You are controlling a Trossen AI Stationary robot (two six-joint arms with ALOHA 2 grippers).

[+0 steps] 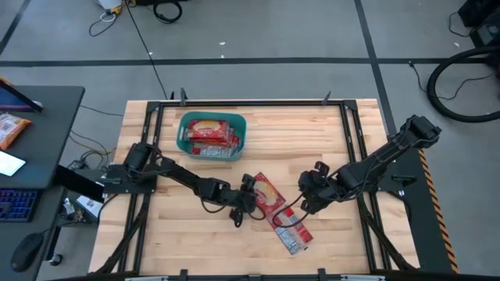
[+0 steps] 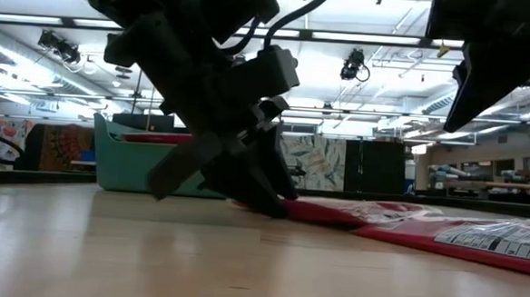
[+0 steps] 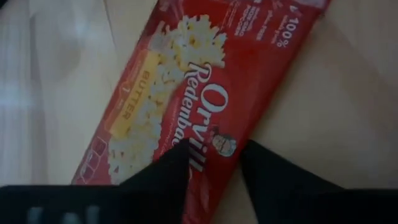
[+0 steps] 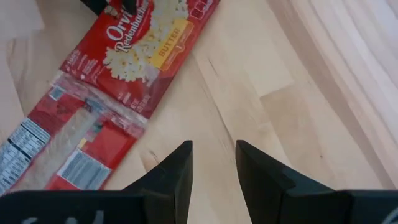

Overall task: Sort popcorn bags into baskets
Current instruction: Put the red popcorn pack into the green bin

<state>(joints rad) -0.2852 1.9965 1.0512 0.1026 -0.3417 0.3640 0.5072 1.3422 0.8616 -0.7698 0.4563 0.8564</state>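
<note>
A teal basket stands at the table's far left-centre and holds several red popcorn bags. Two more bags lie flat on the wood at mid-table. One lies printed face up. The other lies back side up, nearer the front edge. My left gripper is open and slants down at the face-up bag's left end, with one finger over the bag and one over bare wood. My right gripper hangs open above bare table to the right of both bags, holding nothing. My left gripper comes slanting down from the table's left, its fingers astride the face-up bag's long edge near that bag's left end. The bag lies flat on the table. Whether the fingertips touch it, I cannot tell.
Black frame rails run along the table's sides and far edge. A dark desk with a keyboard and an orange packet stands left of the table. Bare wood lies toward the near edge and far right.
</note>
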